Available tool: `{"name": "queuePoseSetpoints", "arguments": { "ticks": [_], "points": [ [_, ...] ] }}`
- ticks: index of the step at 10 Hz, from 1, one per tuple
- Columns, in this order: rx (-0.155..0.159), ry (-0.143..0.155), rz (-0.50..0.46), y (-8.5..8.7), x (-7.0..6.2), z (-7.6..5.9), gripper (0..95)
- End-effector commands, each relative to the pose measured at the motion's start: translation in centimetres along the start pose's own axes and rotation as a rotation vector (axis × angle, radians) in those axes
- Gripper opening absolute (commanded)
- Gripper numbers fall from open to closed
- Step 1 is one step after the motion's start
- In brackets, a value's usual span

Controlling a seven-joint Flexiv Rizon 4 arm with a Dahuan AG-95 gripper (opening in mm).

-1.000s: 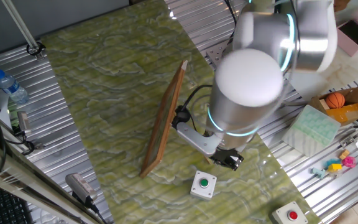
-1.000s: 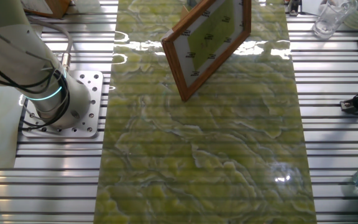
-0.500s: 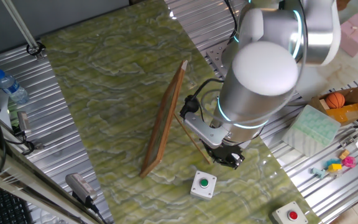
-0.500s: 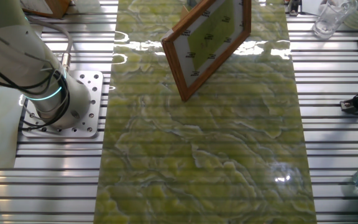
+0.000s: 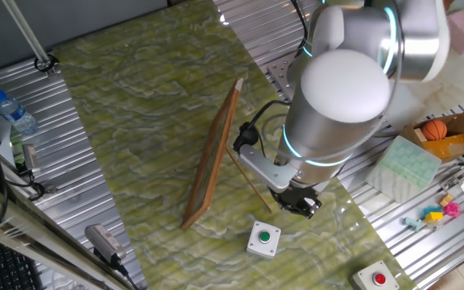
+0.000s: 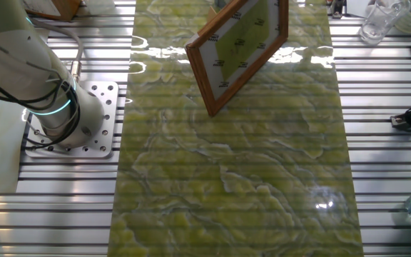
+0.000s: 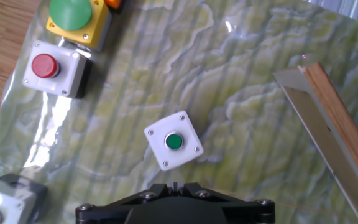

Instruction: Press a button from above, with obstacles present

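Since the earlier frame the end effector [image 5: 300, 203] has risen slightly, hovering above and just beside the button. Its fingers are closed. The button [image 7: 174, 142] sits on the green worktop [image 5: 135, 121], near the propped wooden board [image 5: 213, 153].

We see a tabletop [image 5: 425, 234] of ribbed metal slats, with a green marbled mat [image 5: 135, 97] running diagonally across the middle. A water bottle [image 5: 10, 113] lies at the left edge. At right, a cardboard box [image 5: 457, 129] holds an orange ball [image 5: 434, 129]. Glare streaks the mat's upper end in the other fixed view.
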State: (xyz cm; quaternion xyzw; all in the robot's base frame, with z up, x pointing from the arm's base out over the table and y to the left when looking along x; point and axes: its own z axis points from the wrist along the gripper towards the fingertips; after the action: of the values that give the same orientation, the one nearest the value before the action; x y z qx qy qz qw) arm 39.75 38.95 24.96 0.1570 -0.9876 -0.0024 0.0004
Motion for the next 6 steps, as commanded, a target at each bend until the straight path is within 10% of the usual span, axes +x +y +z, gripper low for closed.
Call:
{"name": "queuePoseSetpoints", "arguments": {
  "ticks": [1, 6],
  "points": [
    [-0.004, -0.007, 0.002, -0.01, 0.06, -0.04, 0.0],
    [0.003, -0.004, 0.009, -0.03, 0.07, -0.08, 0.0]
  ]
}}
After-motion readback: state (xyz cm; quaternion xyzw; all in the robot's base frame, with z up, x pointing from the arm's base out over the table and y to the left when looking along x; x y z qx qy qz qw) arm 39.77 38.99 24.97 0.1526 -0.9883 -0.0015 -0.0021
